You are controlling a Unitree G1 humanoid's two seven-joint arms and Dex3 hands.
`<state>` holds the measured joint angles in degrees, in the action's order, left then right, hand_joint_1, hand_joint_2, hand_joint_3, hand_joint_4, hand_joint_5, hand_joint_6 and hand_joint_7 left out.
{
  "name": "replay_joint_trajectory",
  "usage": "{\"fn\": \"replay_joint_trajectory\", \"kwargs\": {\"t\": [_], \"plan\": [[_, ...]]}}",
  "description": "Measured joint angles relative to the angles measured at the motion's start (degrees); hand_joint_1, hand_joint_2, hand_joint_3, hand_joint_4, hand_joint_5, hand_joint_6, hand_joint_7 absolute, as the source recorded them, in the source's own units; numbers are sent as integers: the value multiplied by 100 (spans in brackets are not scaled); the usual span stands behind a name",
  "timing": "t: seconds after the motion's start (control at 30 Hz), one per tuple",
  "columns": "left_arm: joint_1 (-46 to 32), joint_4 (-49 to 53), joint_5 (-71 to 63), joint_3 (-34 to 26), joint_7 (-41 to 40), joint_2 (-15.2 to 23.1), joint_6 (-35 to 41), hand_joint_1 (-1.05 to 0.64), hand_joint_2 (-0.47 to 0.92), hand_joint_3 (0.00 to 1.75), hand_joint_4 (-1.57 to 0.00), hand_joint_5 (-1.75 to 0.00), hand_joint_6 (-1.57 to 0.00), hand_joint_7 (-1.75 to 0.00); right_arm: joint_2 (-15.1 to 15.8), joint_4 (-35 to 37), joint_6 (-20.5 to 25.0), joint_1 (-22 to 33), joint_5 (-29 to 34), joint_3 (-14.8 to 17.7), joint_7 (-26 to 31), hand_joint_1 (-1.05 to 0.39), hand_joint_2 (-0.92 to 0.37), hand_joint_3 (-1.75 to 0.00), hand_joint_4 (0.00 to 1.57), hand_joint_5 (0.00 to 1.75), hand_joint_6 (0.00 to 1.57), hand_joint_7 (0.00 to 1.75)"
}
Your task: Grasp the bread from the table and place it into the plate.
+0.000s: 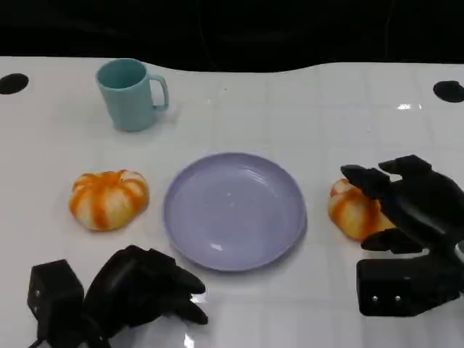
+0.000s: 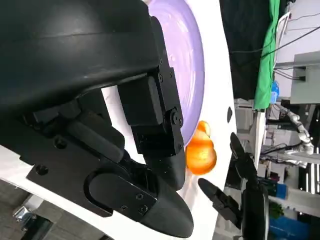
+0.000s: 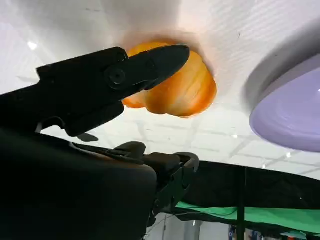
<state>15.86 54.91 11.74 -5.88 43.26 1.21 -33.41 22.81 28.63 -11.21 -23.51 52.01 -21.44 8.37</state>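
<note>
Orange bread [image 1: 351,210] sits between your right hand's [image 1: 406,210] spread fingers, unclamped; your left hand [image 1: 148,290] rests curled, holding nothing.

Glossy white tabletop [image 1: 304,109] with faint grid lines and small ceiling-light glints near upper right. Two black round holes at far corners, left [image 1: 13,83] and right [image 1: 449,90]. Black backdrop [image 1: 232,29] across top of frame. Green cloth [image 2: 267,55] hanging at upper right of left wrist view, lab clutter and cables beside it.
</note>
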Motion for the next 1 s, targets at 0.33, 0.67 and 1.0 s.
{"fn": "replay_joint_trajectory", "kwargs": {"t": [0.33, 0.67, 1.0], "plan": [[-48, -141, -4, -17, 4, -14, 32, -105, 79, 0, -156, -25, -155, 0, -268, 1322, 136, -630, -64, -385, 182, -68, -85, 0, 11, 31, 24, 1], [-148, -366, 31, -11, 4, -17, 148, -105, 78, 0, -156, -25, -155, 0, -505, 2192, 69, -1017, -303, -573, 494, -56, -90, -1, 31, 28, 37, 4], [-194, -428, 93, 4, 5, -22, 251, -105, 79, 1, -156, -25, -155, 0, -553, 2600, -310, -1138, -558, -631, 1135, -20, -92, -18, 83, 104, 101, 20]]}}
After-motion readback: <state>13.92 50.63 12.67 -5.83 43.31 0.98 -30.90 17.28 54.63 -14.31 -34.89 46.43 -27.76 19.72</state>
